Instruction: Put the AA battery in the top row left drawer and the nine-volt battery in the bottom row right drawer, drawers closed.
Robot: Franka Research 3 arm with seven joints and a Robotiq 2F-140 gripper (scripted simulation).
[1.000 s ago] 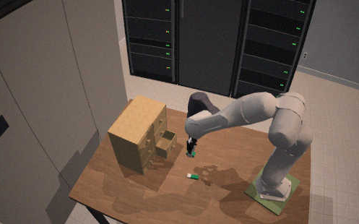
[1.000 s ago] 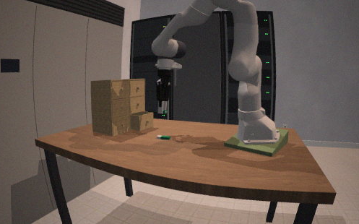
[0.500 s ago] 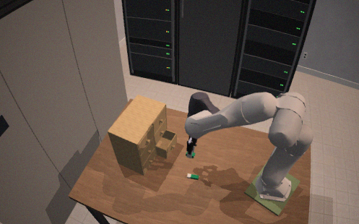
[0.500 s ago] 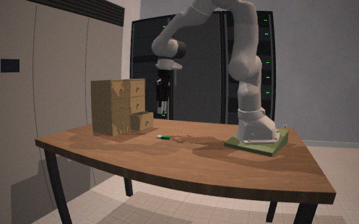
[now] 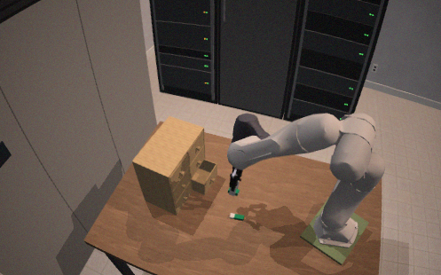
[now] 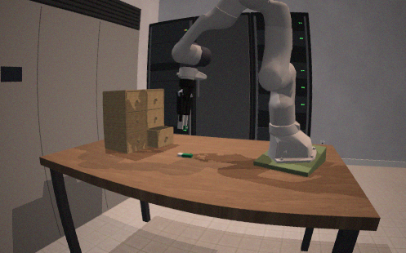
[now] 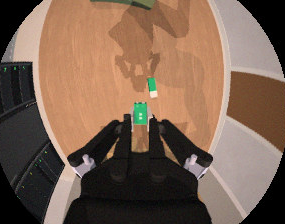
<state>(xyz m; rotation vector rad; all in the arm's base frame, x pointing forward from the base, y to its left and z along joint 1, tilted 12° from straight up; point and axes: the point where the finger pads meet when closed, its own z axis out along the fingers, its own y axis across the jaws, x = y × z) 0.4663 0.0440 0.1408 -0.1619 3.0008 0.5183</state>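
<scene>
The small wooden chest (image 5: 171, 161) stands at the table's left, also in the exterior view (image 6: 133, 120). Its bottom-row right drawer (image 5: 205, 176) (image 6: 160, 136) is pulled partly out; the other drawers look pushed in. My gripper (image 5: 234, 188) (image 6: 185, 128) (image 7: 140, 112) points down, shut on the small green nine-volt battery (image 7: 140, 113), and holds it above the table beside the open drawer, a little away from its front. The AA battery (image 5: 237, 216) (image 6: 185, 155) (image 7: 153, 87), white and green, lies on the table apart from the gripper, nearer the table's middle.
My arm's base stands on a green plate (image 5: 335, 231) (image 6: 292, 157) at the table's right. Grey cabinets rise left of the table and dark server racks stand behind it.
</scene>
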